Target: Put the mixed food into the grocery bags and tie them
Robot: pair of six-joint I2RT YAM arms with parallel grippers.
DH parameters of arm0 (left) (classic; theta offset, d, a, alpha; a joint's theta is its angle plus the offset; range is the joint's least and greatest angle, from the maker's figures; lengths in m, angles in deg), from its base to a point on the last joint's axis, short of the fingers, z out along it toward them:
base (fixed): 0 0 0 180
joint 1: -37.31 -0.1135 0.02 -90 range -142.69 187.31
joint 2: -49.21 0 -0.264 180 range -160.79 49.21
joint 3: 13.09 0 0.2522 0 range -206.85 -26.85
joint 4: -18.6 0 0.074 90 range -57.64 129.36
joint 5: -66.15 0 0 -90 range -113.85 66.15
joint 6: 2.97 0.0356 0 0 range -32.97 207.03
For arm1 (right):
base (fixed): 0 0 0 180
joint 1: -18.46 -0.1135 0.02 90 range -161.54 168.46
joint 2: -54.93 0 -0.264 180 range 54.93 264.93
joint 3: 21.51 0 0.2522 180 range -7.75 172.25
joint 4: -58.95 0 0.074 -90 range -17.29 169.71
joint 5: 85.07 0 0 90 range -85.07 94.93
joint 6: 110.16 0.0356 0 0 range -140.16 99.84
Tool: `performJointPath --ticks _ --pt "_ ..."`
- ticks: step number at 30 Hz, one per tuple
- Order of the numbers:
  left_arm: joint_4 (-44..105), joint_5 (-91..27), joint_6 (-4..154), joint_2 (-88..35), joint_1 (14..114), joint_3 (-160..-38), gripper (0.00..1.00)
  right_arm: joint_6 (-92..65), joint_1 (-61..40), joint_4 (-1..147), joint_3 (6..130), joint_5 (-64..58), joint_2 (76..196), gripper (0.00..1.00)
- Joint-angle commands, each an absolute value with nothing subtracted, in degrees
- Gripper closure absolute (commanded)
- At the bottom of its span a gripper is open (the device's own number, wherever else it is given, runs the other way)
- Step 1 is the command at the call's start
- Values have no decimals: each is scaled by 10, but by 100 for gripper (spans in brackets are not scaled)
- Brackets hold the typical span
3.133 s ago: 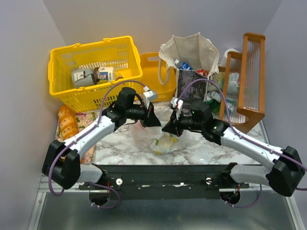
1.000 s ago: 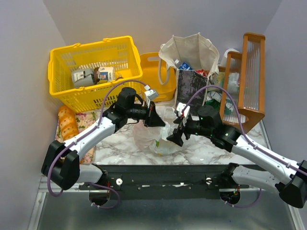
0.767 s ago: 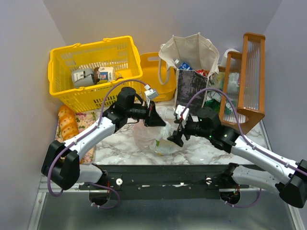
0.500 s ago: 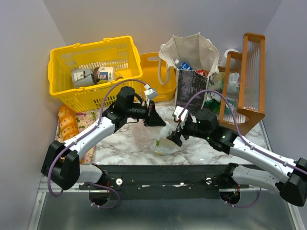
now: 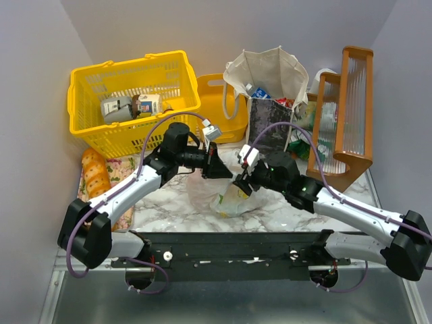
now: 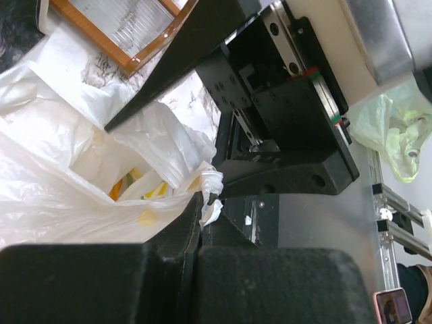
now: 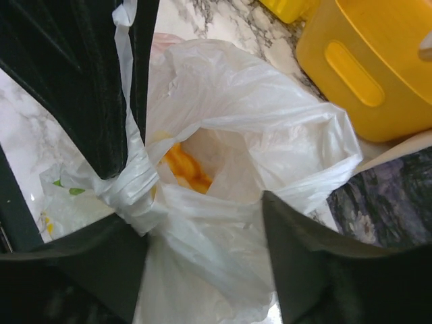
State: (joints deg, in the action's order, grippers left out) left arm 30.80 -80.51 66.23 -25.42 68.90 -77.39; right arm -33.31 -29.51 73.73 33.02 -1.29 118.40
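- Right claw hangs with its two dark fingers spread apart, one on each side of the crinkled mouth of the plastic bag; you have nothing clamped in it.
- Your left claw is pressed tight on a thin fold of that same bag, the film bunched white at its fingertips.
- Between your two claws the bag slumps on the marble-veined table, close to the arm bases. It is thin, translucent and wrinkled, with yellow-green prints, and one handle is twisted into a rope-like strand that runs up along the left claw's fingers.
- Look down the bag's mouth from the right wrist and you see something orange and rounded inside, softened by the film.
- Left of the bag, golden-brown bread loaves lie on a floral cloth.
- Farther back, the yellow basket, with lattice walls of hard plastic, holds grey and white cartons. A smaller smooth yellow tub stands just beside it.
- At the back, your canvas tote stands upright: beige, with a floppy open mouth and a dark picture panel in front. Blue and red packets show inside, and a wooden rack with ribbed clear panels stands to its right.
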Motion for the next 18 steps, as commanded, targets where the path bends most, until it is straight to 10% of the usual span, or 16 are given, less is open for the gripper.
performJointPath --ticks 1,11,18 --pt "322 -801 681 -229 689 -762 100 -311 -299 685 350 26 1205 36" --pt "354 -708 710 -193 701 -745 100 -235 -303 627 345 46 1228 96" --pt "370 -582 726 -160 745 -727 100 -166 -302 585 338 92 1227 99"
